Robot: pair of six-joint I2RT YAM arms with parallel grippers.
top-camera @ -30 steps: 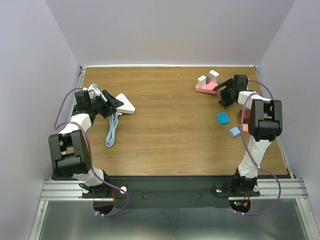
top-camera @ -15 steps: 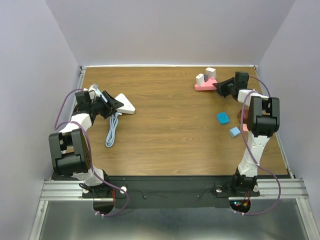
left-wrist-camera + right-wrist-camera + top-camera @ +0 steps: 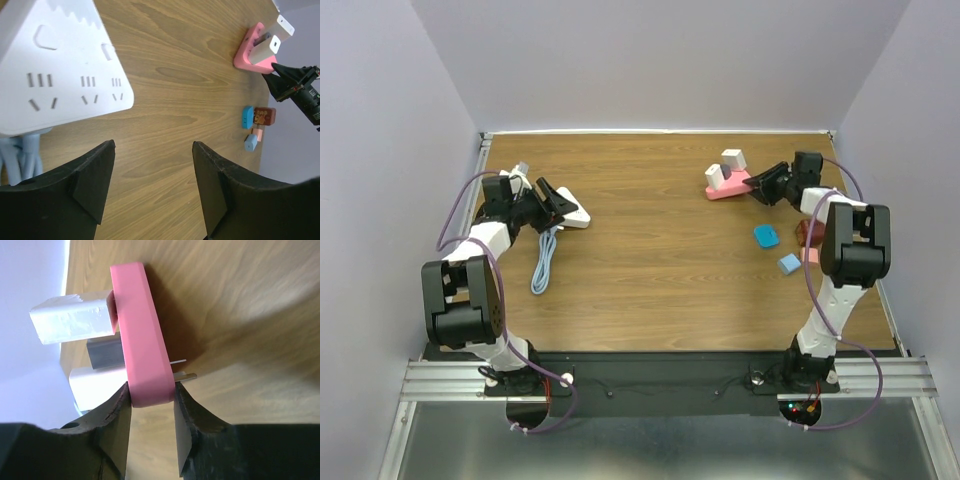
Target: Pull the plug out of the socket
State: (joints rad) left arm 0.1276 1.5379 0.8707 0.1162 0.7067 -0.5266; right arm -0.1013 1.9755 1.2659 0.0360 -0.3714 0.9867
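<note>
Apart from the pink socket and its plugs, your desk (image 3: 660,235) carries everything. On it, the white power strip (image 3: 60,65) lies just ahead of your left gripper (image 3: 152,150). That gripper's jaws stand apart with nothing between them, and the strip's blue cable (image 3: 544,262) trails back beside that arm.

Far across the desk, your right gripper (image 3: 151,395) is clenched on the near end of the pink socket (image 3: 137,325), one finger on each broad face. The socket looks turned broad face up. Two white plugs (image 3: 72,317) stick out of the face to the left of the fingers, and thin metal prongs (image 3: 185,375) show through the opposite face. Some small blocks (image 3: 766,236) sit behind the right gripper, beside its arm.

Expect the socket to be light, stiff and smooth, so it will travel with a plug unless you keep it pinned. The plugs look hard and blocky. Take one across its flat sides, close to the socket, and pull straight along the prongs. Twisting risks bending them.
</note>
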